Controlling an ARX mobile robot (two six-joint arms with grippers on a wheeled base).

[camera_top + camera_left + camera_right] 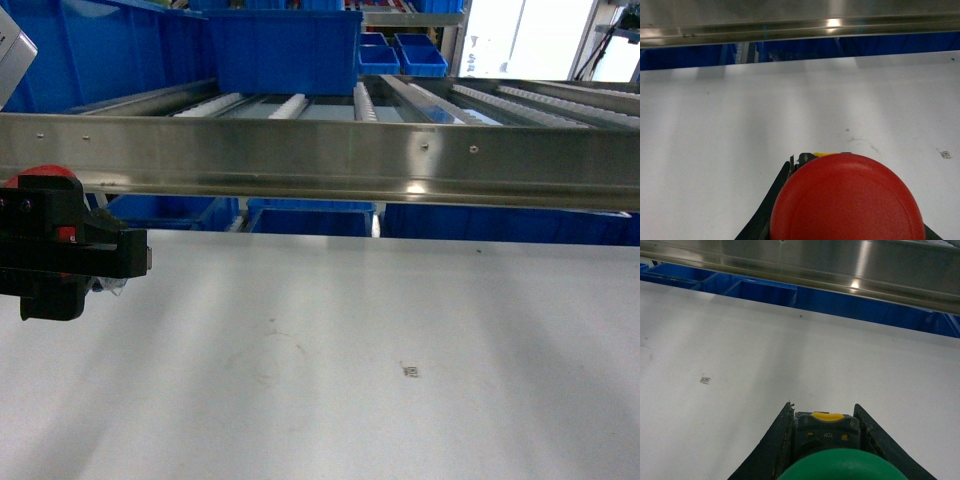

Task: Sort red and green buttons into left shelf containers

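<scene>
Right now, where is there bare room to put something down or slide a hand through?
The white table lies bare from the left claw holding the red button across to the right edge, back to the steel rail. Behind the rail it is crowded: a blue bin sits on the rollers.

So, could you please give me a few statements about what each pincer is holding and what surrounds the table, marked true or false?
1. The left pincer holds the red button. True.
2. The right pincer is empty. False: the green button sits between its fingers, with a yellow part and a "TOP" mark showing on its block.
3. The left pincer shows at the left edge of the head view. True.
4. The right pincer is also visible in the head view. False: it shows only in its own wrist view.
5. A large blue bin stands on the roller shelf. True.
6. The table is dark wood. False: it is white.
</scene>
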